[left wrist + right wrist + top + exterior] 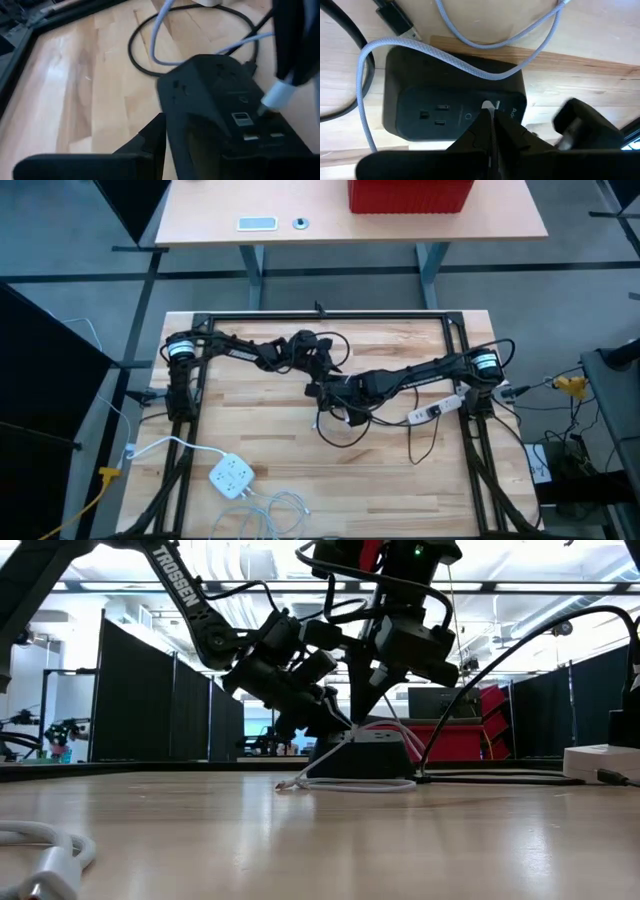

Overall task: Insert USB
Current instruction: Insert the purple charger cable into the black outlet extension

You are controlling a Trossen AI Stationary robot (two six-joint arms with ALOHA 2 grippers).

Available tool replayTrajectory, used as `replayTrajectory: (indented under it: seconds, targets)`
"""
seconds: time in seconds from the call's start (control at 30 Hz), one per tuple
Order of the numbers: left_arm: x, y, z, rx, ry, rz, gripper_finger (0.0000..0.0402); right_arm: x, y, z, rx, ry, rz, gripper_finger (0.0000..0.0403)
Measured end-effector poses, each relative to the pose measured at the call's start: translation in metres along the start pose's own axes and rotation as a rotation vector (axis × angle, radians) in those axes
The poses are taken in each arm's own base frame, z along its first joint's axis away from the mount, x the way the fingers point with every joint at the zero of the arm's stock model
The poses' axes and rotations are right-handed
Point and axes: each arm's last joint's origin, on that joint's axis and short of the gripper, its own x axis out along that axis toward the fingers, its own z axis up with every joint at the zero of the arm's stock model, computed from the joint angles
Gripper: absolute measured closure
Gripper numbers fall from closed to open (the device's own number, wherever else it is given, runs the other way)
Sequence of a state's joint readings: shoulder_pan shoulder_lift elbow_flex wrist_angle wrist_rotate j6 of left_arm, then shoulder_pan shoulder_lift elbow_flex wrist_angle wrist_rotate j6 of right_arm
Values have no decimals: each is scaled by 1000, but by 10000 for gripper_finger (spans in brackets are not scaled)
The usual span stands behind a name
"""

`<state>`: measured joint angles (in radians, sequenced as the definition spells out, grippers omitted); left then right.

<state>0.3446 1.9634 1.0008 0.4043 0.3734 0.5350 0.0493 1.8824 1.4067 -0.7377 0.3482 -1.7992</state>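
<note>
A black power hub [215, 95] lies flat on the wooden table near its middle [333, 398], with USB ports on its sloped face [242, 120]. A white USB plug [277, 95] on a pale braided cable [435, 55] meets that face, tip at a port. My right gripper [490, 120] is shut on the plug and comes in from the table's right. My left gripper [318, 368] reaches in from the left and straddles the hub; both of its fingers [150, 145] show. My left gripper has the hub's body between its fingers; one finger lies against the hub's side wall [165, 135], the other is dark in front of the hub. The hub stays flat on the table. My right gripper pinches the white plug's body [490, 106] between its two fingertips, slanting down from above. The plug's tip sits at a port in the hub's face [263, 109]; how deep, I cannot tell.
A white power strip [435, 411] lies to the right. A white adapter [232, 476] with loose white cables lies near the front left. A black cord [145, 65] loops around the hub. Black frame rails [320, 317] border the table.
</note>
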Motion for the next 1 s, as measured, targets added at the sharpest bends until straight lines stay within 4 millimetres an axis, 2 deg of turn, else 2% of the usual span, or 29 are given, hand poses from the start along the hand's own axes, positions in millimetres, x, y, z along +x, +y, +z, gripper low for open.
replayTrajectory:
  seconds: [0.17, 1.0]
  targets:
    - [8, -3, -6, 5, 5, 22, 338, 1, -1, -1, 13, -13, -17, 403]
    - [8, -5, -4, 4, 5, 13, 338, 12, 9, -16, 123, -149, -13, 403]
